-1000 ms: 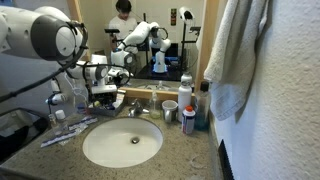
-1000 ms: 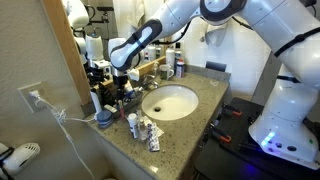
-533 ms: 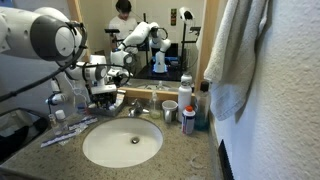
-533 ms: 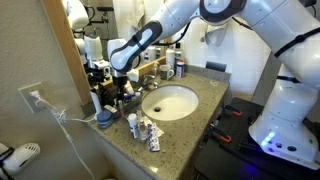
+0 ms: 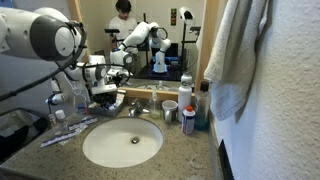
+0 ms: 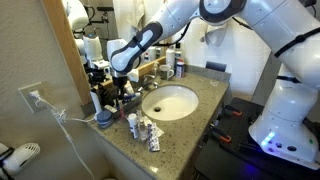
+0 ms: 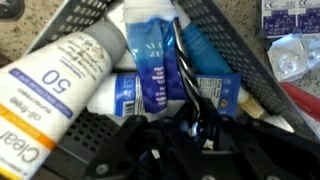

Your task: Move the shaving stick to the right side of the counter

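Observation:
In the wrist view the shaving stick [image 7: 183,65] is a slim dark rod lying over blue packets [image 7: 150,60] inside a black mesh basket [image 7: 232,40]. Its lower end runs between the jaws of my gripper [image 7: 200,128], which stand shut on it. In both exterior views the gripper [image 5: 105,97] [image 6: 122,88] reaches down into the clutter at the back corner of the granite counter [image 5: 190,152] [image 6: 195,118], beside the white sink [image 5: 122,142] [image 6: 170,102]. The stick itself is too small to make out there.
A white sunscreen tube [image 7: 60,75] lies in the basket beside the packets. A cup [image 5: 169,110], a tall bottle [image 5: 186,92] and a can [image 5: 189,120] stand beyond the faucet. Blister packs [image 5: 65,130] lie by the basin. Small bottles [image 6: 145,130] crowd the counter's front. A towel [image 5: 235,55] hangs nearby.
The arm stays in the same place over the basket. Nothing on the counter has visibly moved in the exterior views.

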Tool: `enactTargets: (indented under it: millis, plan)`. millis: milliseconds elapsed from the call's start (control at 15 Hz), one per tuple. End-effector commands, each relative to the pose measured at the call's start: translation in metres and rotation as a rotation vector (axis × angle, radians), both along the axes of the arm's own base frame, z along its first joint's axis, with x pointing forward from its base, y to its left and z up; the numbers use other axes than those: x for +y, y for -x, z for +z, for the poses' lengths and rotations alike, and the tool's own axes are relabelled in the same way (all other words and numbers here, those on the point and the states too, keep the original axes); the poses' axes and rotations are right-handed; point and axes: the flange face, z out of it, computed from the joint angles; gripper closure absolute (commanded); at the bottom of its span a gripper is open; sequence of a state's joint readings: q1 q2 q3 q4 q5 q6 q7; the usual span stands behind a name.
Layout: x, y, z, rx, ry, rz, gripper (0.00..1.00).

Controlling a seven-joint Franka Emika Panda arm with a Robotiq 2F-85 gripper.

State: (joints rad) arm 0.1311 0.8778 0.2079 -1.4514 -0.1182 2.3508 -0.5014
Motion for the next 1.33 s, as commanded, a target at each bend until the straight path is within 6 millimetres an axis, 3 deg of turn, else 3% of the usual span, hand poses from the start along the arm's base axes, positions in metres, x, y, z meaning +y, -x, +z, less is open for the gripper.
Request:
enactTargets:
  millis: [0,400,933,1067,1267]
  plan:
    - [0.004,0.000,0.000,-0.015,0.025,-0.008,0.96]
    - [0.010,0.003,0.028,-0.049,0.031,0.032,0.96]
    - [0.020,0.008,0.082,-0.112,0.027,0.055,0.96]
    - [0.015,0.009,0.094,-0.132,0.036,0.041,0.96]
    - [-0.009,0.016,0.114,-0.162,0.061,-0.019,0.96]
